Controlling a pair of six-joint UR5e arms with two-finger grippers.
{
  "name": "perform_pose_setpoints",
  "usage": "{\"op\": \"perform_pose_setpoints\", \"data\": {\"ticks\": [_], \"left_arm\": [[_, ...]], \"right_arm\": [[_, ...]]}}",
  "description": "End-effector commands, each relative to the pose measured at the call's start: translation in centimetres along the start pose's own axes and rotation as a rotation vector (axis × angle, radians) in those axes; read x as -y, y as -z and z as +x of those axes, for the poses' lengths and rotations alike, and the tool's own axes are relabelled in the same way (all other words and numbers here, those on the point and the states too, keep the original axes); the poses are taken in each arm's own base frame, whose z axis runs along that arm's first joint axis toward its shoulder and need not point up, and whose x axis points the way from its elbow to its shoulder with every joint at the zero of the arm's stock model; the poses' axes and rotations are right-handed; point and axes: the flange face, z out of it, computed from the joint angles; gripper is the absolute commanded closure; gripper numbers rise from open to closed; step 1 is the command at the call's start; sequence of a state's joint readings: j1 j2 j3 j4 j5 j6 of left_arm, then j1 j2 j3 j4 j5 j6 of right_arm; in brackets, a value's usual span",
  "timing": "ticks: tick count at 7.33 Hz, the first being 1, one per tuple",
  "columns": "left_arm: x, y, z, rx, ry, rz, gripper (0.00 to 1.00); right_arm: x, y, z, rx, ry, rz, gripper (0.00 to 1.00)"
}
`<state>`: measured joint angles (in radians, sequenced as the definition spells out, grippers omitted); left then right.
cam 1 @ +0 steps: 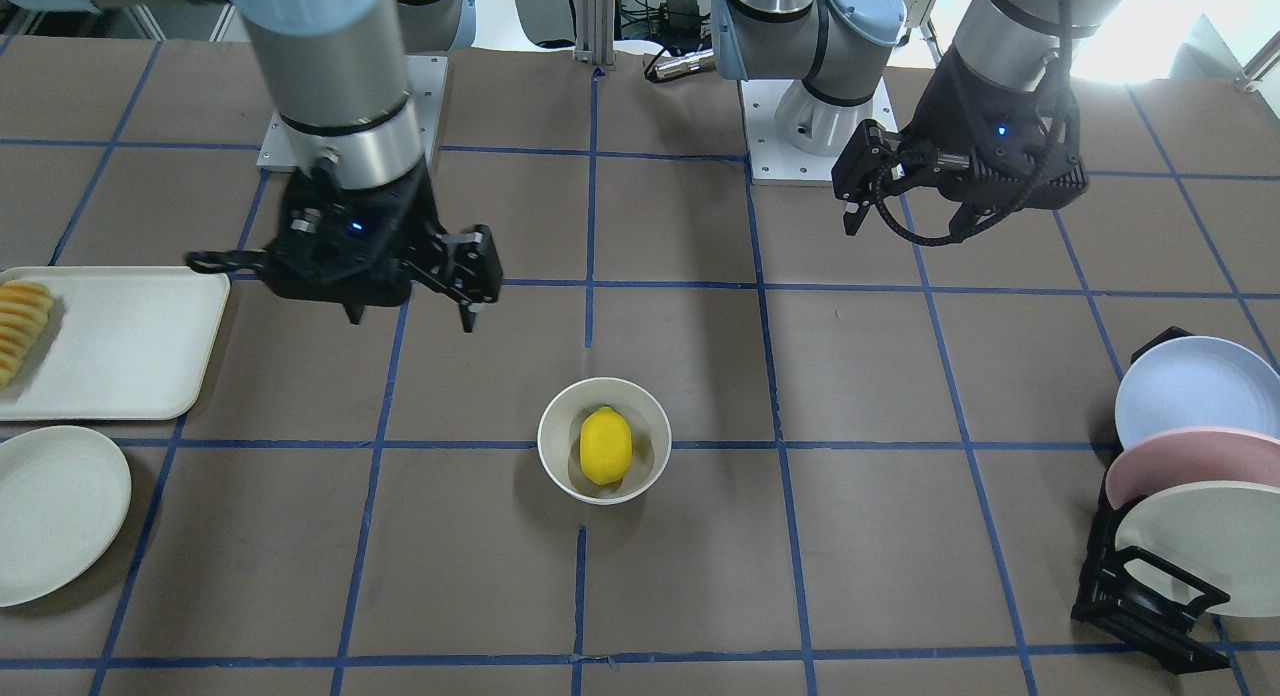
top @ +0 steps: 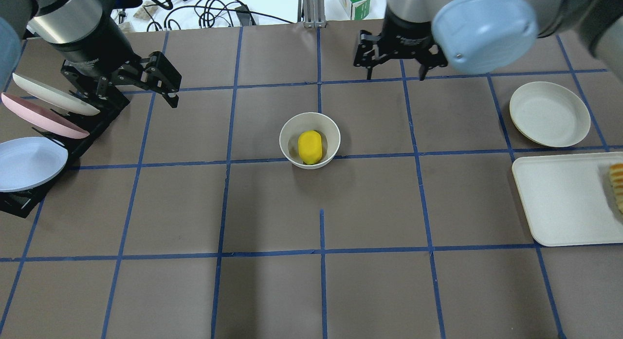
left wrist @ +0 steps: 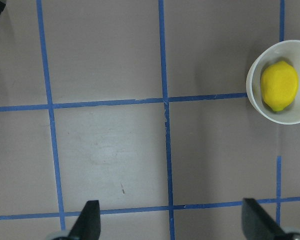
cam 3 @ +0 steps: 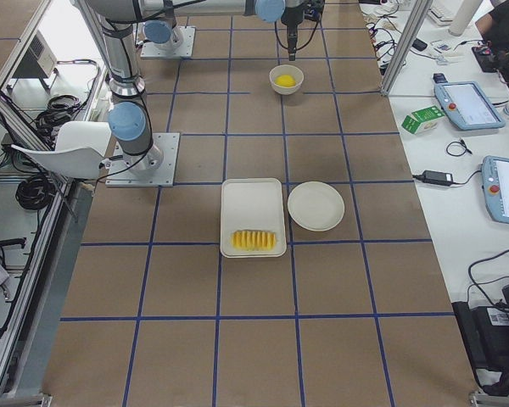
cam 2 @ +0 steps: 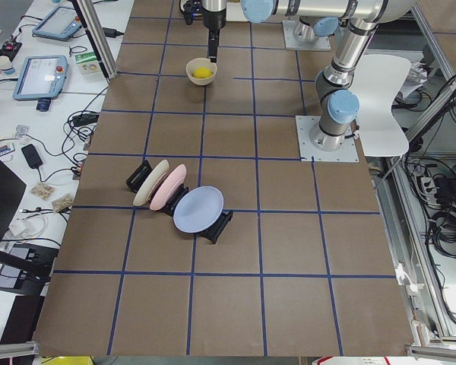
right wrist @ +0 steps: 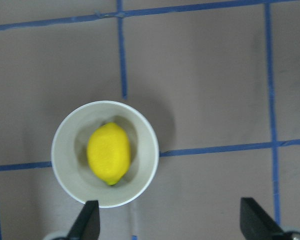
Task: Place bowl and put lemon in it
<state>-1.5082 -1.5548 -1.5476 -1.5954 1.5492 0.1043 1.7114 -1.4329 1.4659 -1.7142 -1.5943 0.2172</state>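
Observation:
The off-white bowl [top: 309, 140] stands upright near the table's middle, and the yellow lemon [top: 310, 146] lies inside it. Both also show in the front view, bowl [cam 1: 604, 439] and lemon [cam 1: 605, 447]. My left gripper [top: 141, 93] is open and empty, hanging above the table well to the left of the bowl, by the plate rack. Its wrist view shows the bowl [left wrist: 279, 82] at the right edge. My right gripper [top: 395, 73] is open and empty, raised beyond and to the right of the bowl. Its wrist view looks down on the bowl [right wrist: 105, 153] and the lemon [right wrist: 108, 153].
A black rack [top: 29, 202] with blue, pink and off-white plates stands at the left. A shallow off-white plate [top: 550, 114] and a white tray [top: 559, 202] with a ridged bread roll lie at the right.

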Motion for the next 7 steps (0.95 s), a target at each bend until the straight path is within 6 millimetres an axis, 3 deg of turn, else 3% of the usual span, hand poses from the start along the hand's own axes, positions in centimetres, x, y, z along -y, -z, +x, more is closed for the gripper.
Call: {"op": "perform_pose_setpoints", "data": {"ticks": [1, 7], "left_arm": [[-0.03, 0.18, 0.11, 0.003, -0.001, 0.003, 0.00], [-0.03, -0.29, 0.36, -0.001, -0.006, -0.007, 0.00]], "right_arm": [[-1.07, 3.90, 4.49, -0.010, -0.013, -0.002, 0.00], [-1.49, 3.06, 4.09, -0.008, -0.004, -0.023, 0.00]]}}
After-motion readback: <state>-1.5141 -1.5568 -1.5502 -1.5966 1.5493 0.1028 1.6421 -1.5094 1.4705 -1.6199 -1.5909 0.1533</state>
